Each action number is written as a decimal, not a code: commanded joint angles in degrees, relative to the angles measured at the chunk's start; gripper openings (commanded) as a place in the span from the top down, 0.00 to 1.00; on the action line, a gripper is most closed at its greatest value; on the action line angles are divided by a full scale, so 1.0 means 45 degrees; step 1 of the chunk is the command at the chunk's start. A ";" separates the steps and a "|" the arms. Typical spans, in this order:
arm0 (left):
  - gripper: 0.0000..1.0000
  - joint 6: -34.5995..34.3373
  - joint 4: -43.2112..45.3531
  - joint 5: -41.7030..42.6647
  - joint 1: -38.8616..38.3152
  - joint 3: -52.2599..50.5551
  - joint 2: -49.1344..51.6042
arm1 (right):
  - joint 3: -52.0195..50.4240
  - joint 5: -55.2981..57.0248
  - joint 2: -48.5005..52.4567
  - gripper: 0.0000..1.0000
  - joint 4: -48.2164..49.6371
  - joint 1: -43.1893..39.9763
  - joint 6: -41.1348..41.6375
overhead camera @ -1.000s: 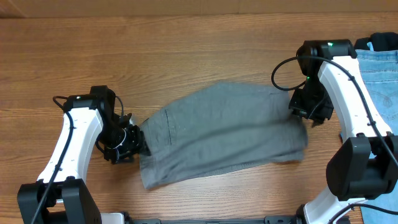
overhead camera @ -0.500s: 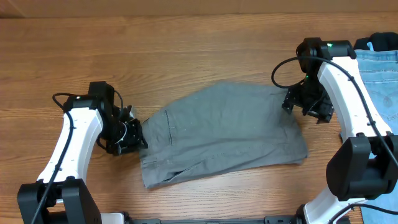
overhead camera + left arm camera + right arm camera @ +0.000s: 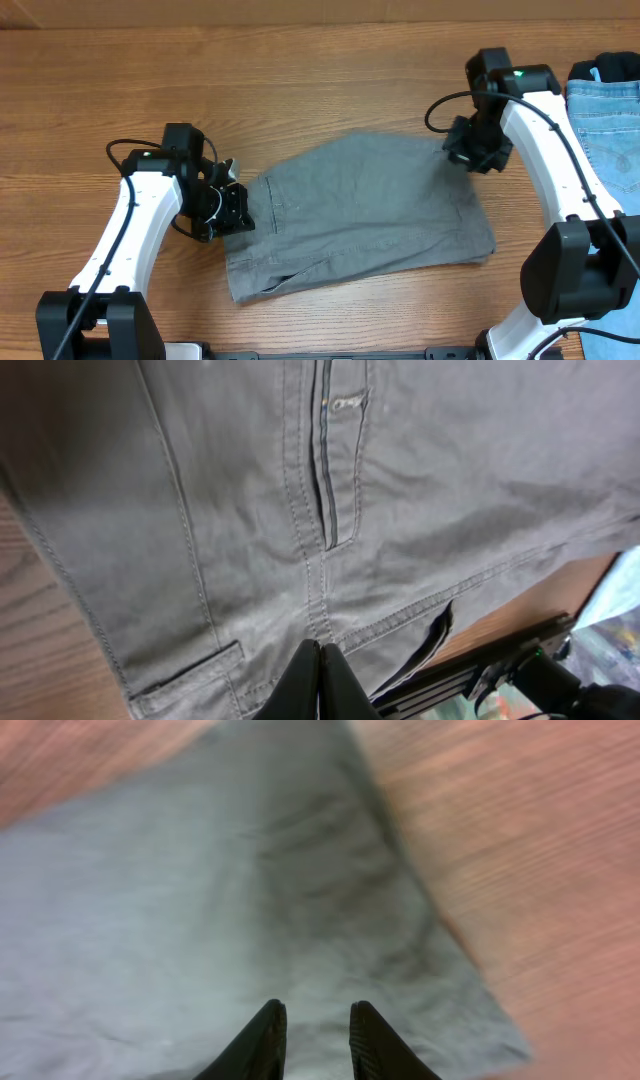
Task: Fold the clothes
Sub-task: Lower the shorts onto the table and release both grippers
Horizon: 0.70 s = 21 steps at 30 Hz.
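Note:
Grey shorts [image 3: 370, 215] lie spread flat in the middle of the wooden table, waistband end to the left. My left gripper [image 3: 240, 212] sits at that left edge. In the left wrist view its fingers [image 3: 320, 652] are pressed together over the shorts [image 3: 450, 480], below the slit pocket [image 3: 324, 460], with nothing seen between them. My right gripper [image 3: 462, 152] hovers at the shorts' upper right corner. The blurred right wrist view shows that gripper [image 3: 313, 1012] with a narrow gap between its fingertips, and grey fabric [image 3: 200, 870] beneath. Light blue jeans [image 3: 610, 110] lie at the far right edge.
Bare wooden table [image 3: 300, 80] surrounds the shorts. The arm bases stand at the near edge, left and right. A dark rail along the table's front edge [image 3: 480, 675] shows in the left wrist view.
My left gripper has shut and slid right onto the shorts' left edge. My right gripper moved up and left to the upper right corner. The shorts' right side has settled flat.

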 commanded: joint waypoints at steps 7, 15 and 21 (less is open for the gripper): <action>0.96 -0.1049 0.0845 -0.0389 -0.0131 -0.1083 -0.0073 | -0.0146 -0.0418 -0.0068 0.75 0.1229 0.0345 -0.0034; 0.96 -0.1039 0.1763 0.0160 -0.0228 -0.1588 0.0607 | -0.1117 -0.0427 -0.0034 0.76 0.2399 0.0345 -0.0024; 0.96 -0.1030 0.2390 0.0160 -0.0267 -0.1613 0.1472 | -0.2098 -0.0729 -0.0029 0.76 0.3245 0.0345 -0.0015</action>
